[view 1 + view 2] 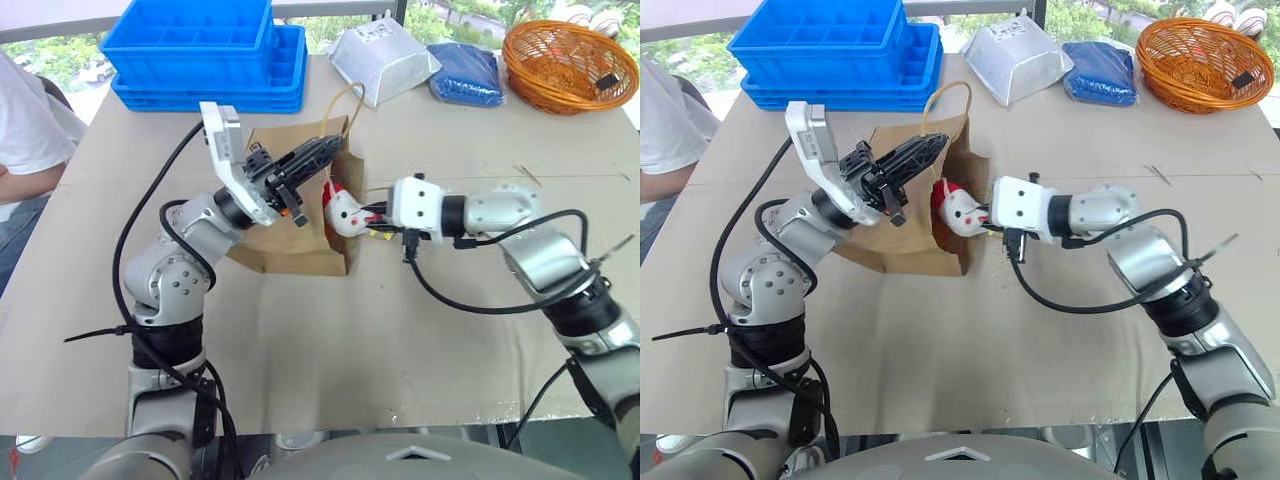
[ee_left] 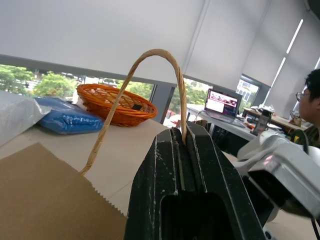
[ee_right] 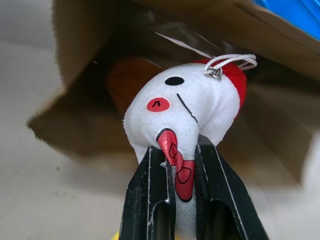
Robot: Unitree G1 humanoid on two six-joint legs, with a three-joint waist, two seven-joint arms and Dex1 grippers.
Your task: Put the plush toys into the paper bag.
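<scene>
Your left gripper (image 1: 325,150), centre frame, is clamped on the paper bag's (image 1: 290,235) cord handle (image 2: 150,70). Your right gripper (image 1: 368,218) pinches the white plush toy (image 1: 343,210) at the bag's mouth. Beige table (image 1: 400,340); blue crates (image 1: 210,50) upper left, orange basket (image 1: 570,65) upper right.

A tan, cardboard-covered worktop (image 1: 330,350) carries a brown kraft paper bag (image 1: 285,245) at its middle, with stacked blue plastic crates (image 1: 205,55), a silvery-white pouch (image 1: 382,62), a blue, perhaps cloth, bundle (image 1: 466,75) and an orange wicker basket (image 1: 570,65) along its far edge.
</scene>
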